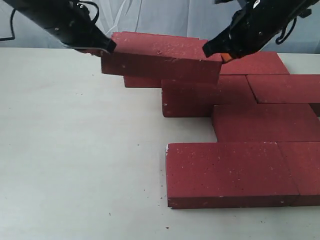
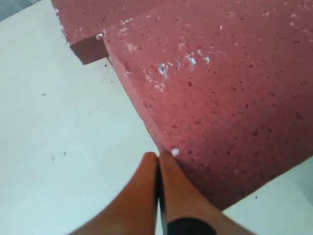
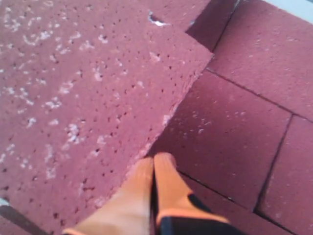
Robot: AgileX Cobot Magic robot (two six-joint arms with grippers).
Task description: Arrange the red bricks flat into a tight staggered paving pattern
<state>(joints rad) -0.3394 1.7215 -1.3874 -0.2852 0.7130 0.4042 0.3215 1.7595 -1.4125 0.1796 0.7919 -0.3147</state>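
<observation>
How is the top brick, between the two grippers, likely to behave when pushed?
The top brick looks solid and thick, so probably stiff and heavy for its size. Its rough, pitted face should drag rather than slide if set down on the bricks below. It is now held up clear of them between the two grippers.
</observation>
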